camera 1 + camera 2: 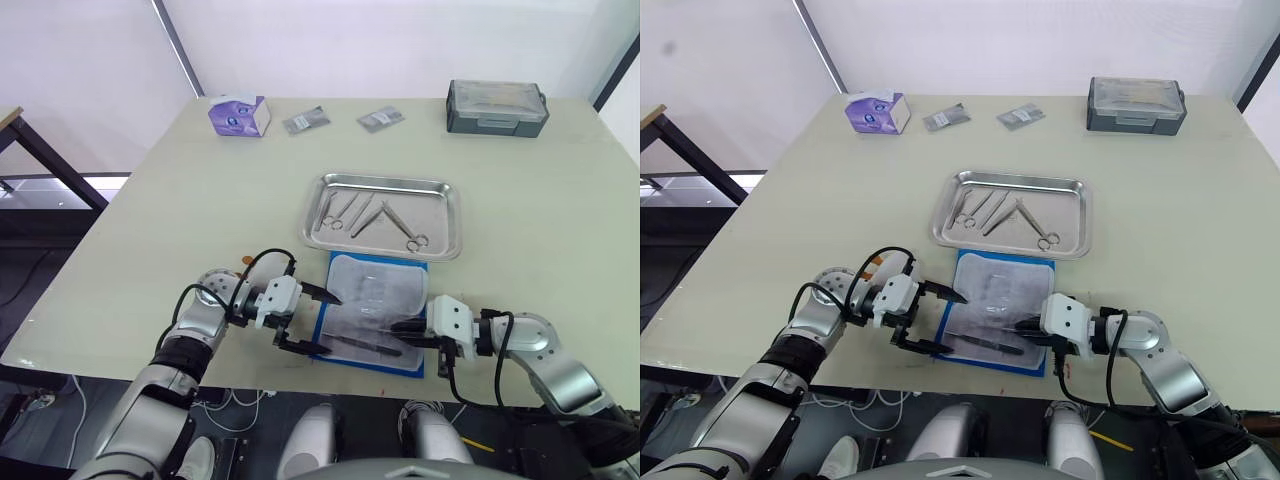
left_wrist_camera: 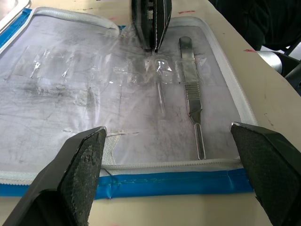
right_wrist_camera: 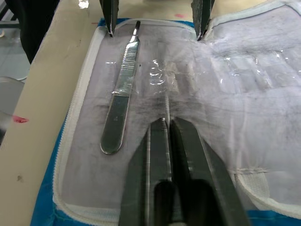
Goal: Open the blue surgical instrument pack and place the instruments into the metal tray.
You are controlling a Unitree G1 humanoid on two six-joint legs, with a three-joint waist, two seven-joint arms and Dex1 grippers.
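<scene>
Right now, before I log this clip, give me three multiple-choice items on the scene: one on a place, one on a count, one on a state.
1. Where does the blue surgical instrument pack lie?
A. On the near side of the metal tray
B. Inside the tray
C. Beside the purple tissue box

2. How many broad flat handles lie on the pack's lining?
A. None
B. One
C. Three

3. How are the left gripper's fingers?
A. Spread wide
B. Shut on the tray rim
C. Shut together, holding nothing

Answers:
1 A, the pack sits between the tray and the table's near edge.
2 B, a single scalpel handle shows there.
3 A, its two fingers stand far apart at the pack's edge.
</scene>
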